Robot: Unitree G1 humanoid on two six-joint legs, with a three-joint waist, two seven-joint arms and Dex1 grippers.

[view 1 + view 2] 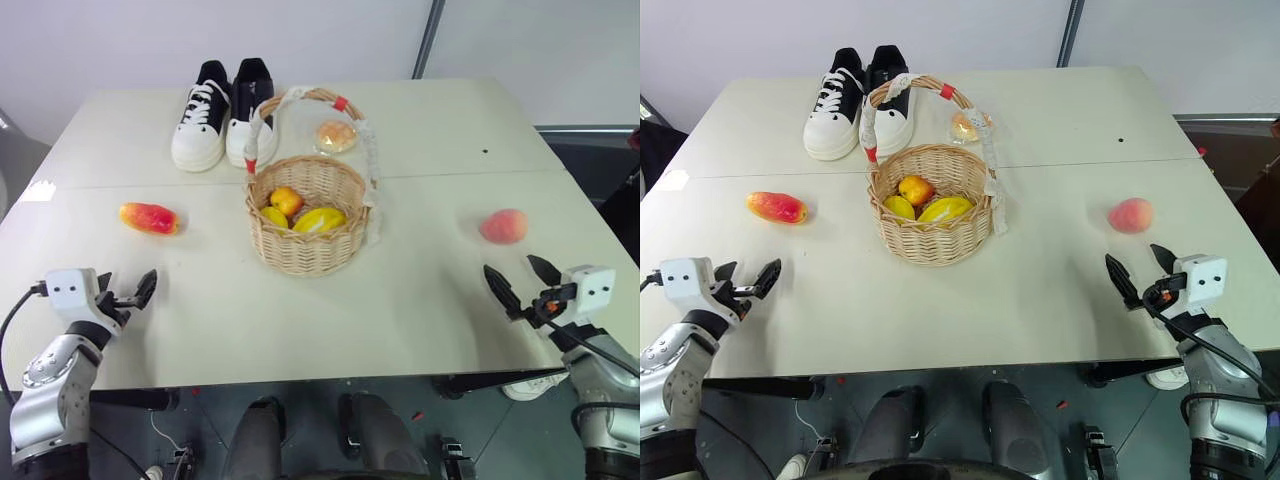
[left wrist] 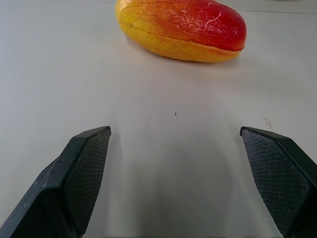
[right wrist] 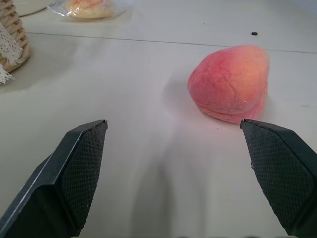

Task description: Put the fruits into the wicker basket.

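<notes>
Wicker basket (image 1: 306, 228) sits mid-tabletop (image 1: 420, 300), holding small fruits (image 1: 300, 212). The mango (image 1: 149, 217) lies to its left, the peach (image 1: 503, 226) to its right. Left gripper (image 1: 128, 292) and right gripper (image 1: 520, 280) hover wide, empty.

Both arms low and spread, left gripper (image 1: 129, 291) jaws wide apart, right gripper (image 1: 520, 277) likewise — pointing forward, holding nothing

Before me stands a pale table (image 1: 420, 330) with a seam across its top, a plain white wall (image 1: 200, 40) behind it, a grey upright post (image 1: 428, 38) rising beyond the table's far edge.
</notes>
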